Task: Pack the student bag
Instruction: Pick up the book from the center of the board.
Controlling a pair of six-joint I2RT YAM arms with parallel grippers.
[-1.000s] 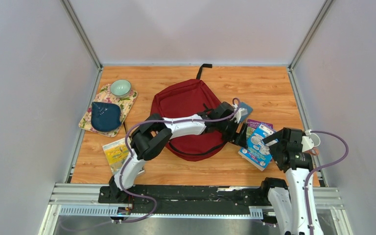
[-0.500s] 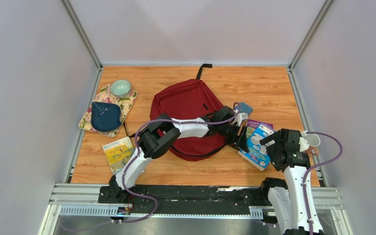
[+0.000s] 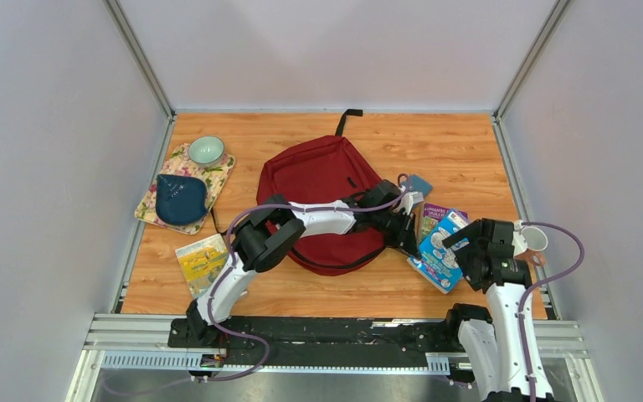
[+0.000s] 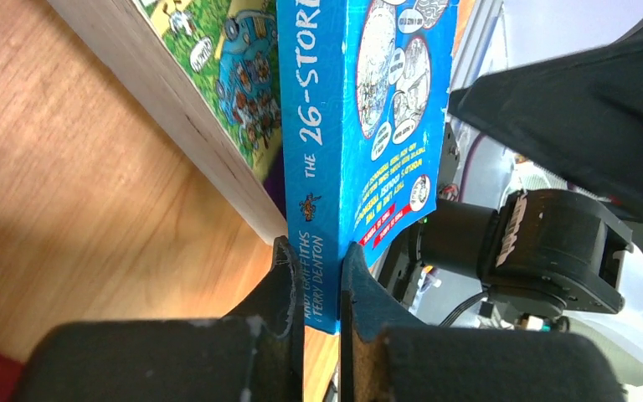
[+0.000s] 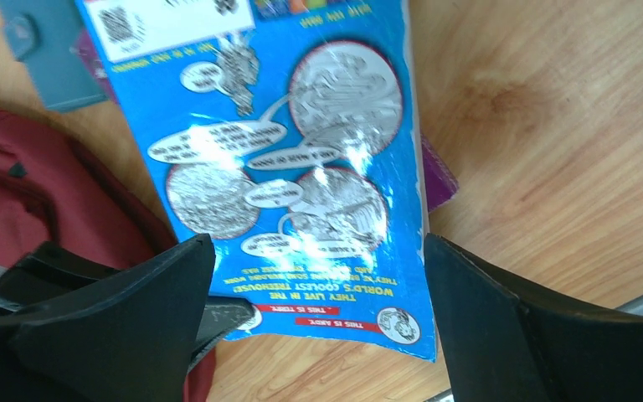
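Saw left gripper [image 4: 318, 255] clamped on spine of blue paperback [image 4: 385, 100], beside second book [image 4: 218, 67]. Right gripper [image 5: 314, 251] hovered above cover, fingers apart, gripping nothing. Student bag [image 3: 318, 176] lay flat mid-table, just left of books. I judged step: book pickup. Next: carry it to bag opening; I couldn't tell whether zip was open.

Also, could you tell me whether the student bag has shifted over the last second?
No. The student bag lies where it was, its top loop still at the table's far edge.

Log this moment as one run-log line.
phase: book pickup | left gripper: shut on blue book spine | right gripper: open over blue book | student bag: flat, book not yet inside
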